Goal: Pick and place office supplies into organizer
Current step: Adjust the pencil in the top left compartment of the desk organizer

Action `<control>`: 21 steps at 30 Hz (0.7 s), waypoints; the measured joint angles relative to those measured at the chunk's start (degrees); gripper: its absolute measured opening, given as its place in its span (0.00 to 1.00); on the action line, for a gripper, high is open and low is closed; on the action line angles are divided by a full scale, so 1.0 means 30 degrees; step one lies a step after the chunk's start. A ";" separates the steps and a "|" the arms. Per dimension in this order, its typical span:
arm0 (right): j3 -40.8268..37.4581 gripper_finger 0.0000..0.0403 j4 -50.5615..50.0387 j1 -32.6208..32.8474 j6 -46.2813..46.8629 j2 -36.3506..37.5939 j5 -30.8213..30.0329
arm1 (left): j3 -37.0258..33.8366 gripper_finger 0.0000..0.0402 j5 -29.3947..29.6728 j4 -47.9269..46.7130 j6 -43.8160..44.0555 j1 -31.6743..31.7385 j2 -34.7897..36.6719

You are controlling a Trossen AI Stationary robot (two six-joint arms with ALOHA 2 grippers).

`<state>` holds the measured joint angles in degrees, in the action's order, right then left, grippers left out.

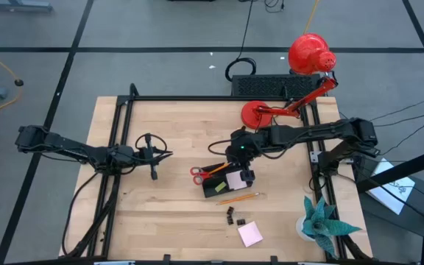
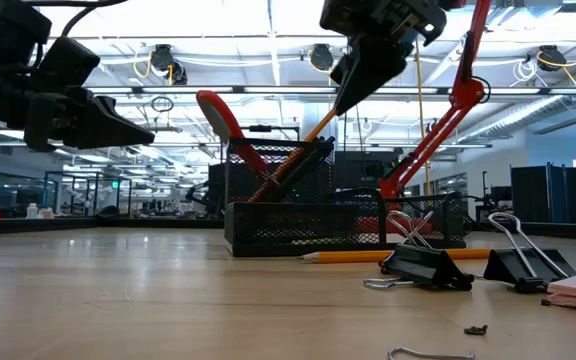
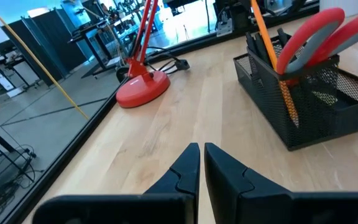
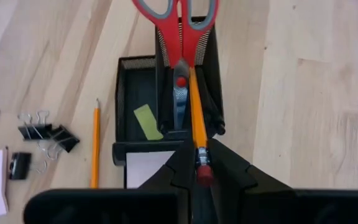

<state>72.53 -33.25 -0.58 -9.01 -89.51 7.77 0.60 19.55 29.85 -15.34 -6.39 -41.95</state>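
Note:
The black mesh organizer (image 1: 223,185) (image 4: 128,93) stands mid-table. Red-handled scissors (image 4: 179,25) (image 2: 223,115) stand blades-down in its tall compartment; a yellow-green piece (image 4: 146,121) lies in its low tray. My right gripper (image 4: 201,167) (image 1: 243,163) hovers over the organizer, shut on an orange pencil (image 4: 196,118) (image 2: 308,145). A second orange pencil (image 1: 238,197), black binder clips (image 1: 232,215) (image 4: 45,134) and a pink sticky pad (image 1: 250,234) lie on the table nearer the front edge. My left gripper (image 1: 164,154) (image 3: 201,163) waits shut, left of the organizer, above the table. My right gripper pinches the orange pencil at its eraser end (image 4: 201,160) between the two fingers, coming from above. The pencil slants down from the fingers, and its lower end (image 4: 191,78) stands inside the organizer's tall compartment beside the scissors' blades.
A red desk lamp (image 1: 300,73) with its base (image 1: 260,112) stands at the far edge, a black ribbed box (image 1: 267,85) beside it. A teal paper plant (image 1: 322,221) sits at the near right corner. Bare wood lies between my left gripper and the organizer.

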 joint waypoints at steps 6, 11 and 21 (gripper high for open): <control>0.3348 0.06 -0.2892 -0.0023 -0.1324 -0.2247 -0.0087 | 0.0000 0.08 -0.0003 0.0000 -0.0300 0.0000 0.0000; 0.5470 0.06 -0.4314 -0.0150 -0.2038 -0.3981 -0.0068 | 0.0000 0.08 -0.0004 -0.0007 -0.0341 0.0000 0.0002; 0.6377 0.08 -0.5010 -0.0211 -0.2291 -0.5196 -0.0080 | 0.0000 0.08 -0.0007 -0.0055 -0.0232 0.0000 0.0000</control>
<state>91.66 -48.28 -1.21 -15.88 -105.10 7.53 0.60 19.53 29.68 -16.03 -6.39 -41.95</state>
